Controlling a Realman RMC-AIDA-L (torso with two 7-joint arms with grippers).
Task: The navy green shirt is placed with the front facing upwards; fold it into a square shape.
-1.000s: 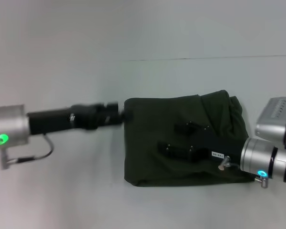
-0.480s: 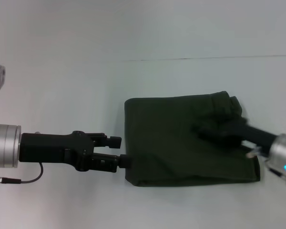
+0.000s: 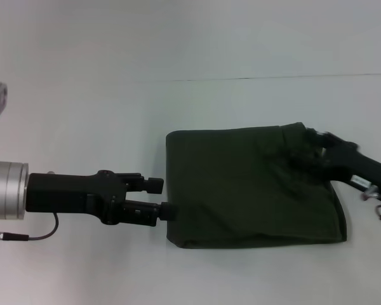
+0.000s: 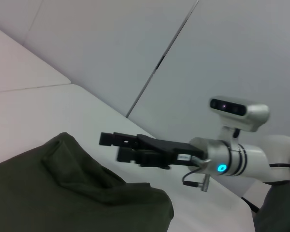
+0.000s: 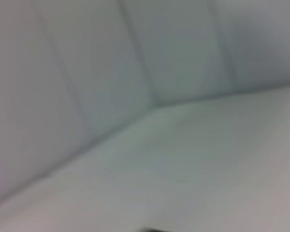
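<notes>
Broadly: white table (image 3: pixel 82 114) fills head view. Navy green shirt (image 3: pixel 241 184), folded into rough square, lies right of centre; soft, limp, light, likely to sag; best pinched at edge. Left gripper (image 3: pixel 164 198), lower left, fingers apart, just beside shirt's left edge. Right gripper (image 3: pixel 305 147), at upper-right corner; finger state: apart.

One navy green shirt (image 3: pixel 241 187), two grippers: left gripper (image 3: pixel 164 198), right gripper (image 3: pixel 303 147).
</notes>
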